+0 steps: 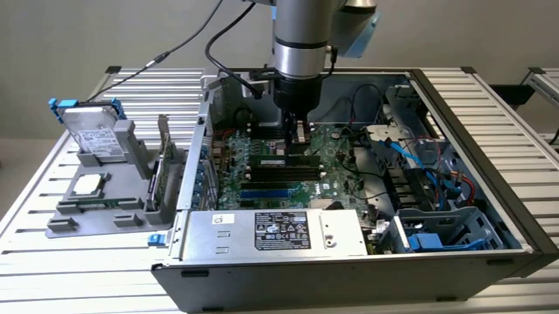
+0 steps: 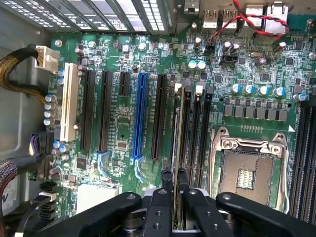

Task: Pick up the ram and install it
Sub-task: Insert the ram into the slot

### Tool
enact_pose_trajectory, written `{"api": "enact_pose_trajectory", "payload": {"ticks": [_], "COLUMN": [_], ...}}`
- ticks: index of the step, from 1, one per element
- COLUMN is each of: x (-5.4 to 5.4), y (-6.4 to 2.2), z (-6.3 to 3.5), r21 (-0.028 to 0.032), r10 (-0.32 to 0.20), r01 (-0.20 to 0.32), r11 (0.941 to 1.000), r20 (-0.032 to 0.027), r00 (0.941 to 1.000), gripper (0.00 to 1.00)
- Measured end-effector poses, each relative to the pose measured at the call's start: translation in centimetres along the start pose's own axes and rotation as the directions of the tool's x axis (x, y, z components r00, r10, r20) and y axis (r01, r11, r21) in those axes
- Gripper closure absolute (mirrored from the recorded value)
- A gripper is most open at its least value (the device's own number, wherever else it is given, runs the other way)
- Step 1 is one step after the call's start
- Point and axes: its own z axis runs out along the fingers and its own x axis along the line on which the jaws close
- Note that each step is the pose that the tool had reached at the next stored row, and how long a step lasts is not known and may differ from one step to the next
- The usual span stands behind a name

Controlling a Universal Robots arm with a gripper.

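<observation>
The ram [image 2: 177, 128] stands on edge along the black memory slots [image 2: 200, 138], just beside the CPU socket [image 2: 245, 173]. The gripper [image 2: 175, 195] is clamped on the ram's upper edge. Seating depth cannot be told.

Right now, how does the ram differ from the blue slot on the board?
The ram is a thin stick, edge-on; the blue slot is a wider, bright plastic strip. The ram is pinched in the gripper; the blue slot sits empty on the board. The ram lines up with the white-latched black slots, not the blue slot. Both are long, narrow and parallel.
</observation>
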Motion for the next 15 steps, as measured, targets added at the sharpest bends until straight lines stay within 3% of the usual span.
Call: {"api": "enact_pose_trajectory", "payload": {"ticks": [7,15], "x": [-0.25,-0.52], "y": [0.39,0.74], "z": [0.43,0.96], "r21": [0.0282,0.0556], "r10": [-0.009,-0.020], "r01": [0.009,0.021], "r11": [0.9996,0.9982], "r20": [-0.0131,-0.0281], "r00": [0.9999,0.9994], "gripper": [0.86,0.86]}}
